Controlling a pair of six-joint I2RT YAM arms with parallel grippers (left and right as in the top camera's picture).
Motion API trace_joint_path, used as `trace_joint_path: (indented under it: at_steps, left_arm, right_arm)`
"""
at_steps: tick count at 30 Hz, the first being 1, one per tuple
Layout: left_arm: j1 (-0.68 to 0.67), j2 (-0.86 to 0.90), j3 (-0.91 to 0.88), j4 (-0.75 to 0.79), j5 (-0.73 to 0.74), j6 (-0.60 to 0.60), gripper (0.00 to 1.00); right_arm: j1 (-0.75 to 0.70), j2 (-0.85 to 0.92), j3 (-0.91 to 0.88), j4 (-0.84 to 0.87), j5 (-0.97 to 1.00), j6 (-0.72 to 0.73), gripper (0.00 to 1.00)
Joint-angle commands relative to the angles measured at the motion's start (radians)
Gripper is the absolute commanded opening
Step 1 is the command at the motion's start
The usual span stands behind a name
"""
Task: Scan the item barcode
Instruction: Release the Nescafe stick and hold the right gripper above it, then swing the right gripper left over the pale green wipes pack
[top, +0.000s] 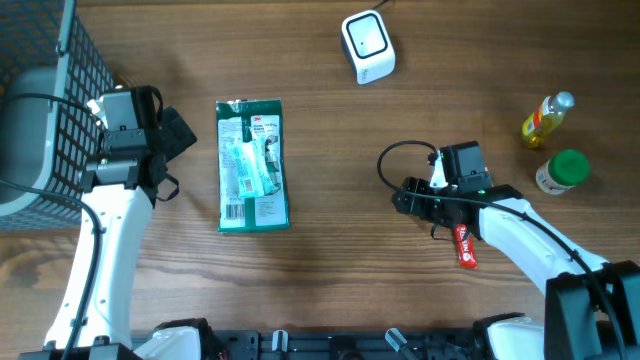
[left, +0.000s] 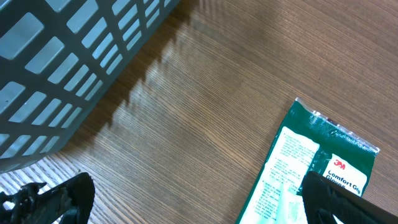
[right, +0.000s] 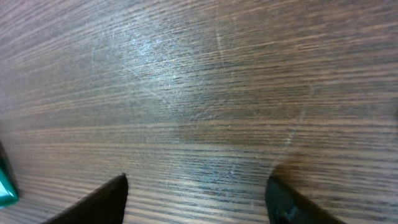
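Your left gripper (top: 172, 155) stands wide beside the glove pack (top: 253, 165), not lined up to grab it; right gripper (right: 196, 199) half-open, empty.

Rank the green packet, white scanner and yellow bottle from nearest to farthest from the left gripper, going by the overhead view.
1. green packet, lying close beside the left gripper.
2. white scanner, at the table's top middle.
3. yellow bottle, far across, near the other arm.
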Motion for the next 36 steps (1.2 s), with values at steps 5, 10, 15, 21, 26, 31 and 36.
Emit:
trace_joint_path:
  at_steps: [5, 10, 15, 21, 26, 31, 36]
  left_arm:
    - [0.006, -0.005, 0.008, 0.0, -0.013, 0.012, 1.0]
    - [0.006, -0.005, 0.008, 0.0, -0.013, 0.012, 1.0]
    - [0.006, -0.005, 0.008, 0.0, -0.013, 0.012, 1.0]
    - [0.006, -0.005, 0.008, 0.0, -0.013, 0.012, 1.0]
    - [0.006, -0.005, 0.008, 0.0, -0.013, 0.012, 1.0]
    - [0.006, -0.005, 0.008, 0.0, -0.013, 0.012, 1.0]
    - [0.006, -0.005, 0.008, 0.0, -0.013, 0.012, 1.0]
  right_arm:
    - [0.003, 0.016, 0.154, -0.246, -0.039, -0.049, 0.58]
    - [0.01, 0.016, 0.467, -0.546, -0.098, -0.148, 0.59]
    - [0.082, 0.016, 0.692, -0.652, -0.098, -0.149, 0.62]
    - [0.232, 0.04, 0.706, -0.515, -0.097, -0.122, 0.63]
    - [0.336, 0.105, 0.706, -0.401, -0.118, -0.093, 1.0]
    - [0.396, 0.18, 0.706, -0.292, -0.158, -0.069, 0.97]
    - [0.419, 0.252, 0.706, -0.231, -0.156, -0.045, 0.8]
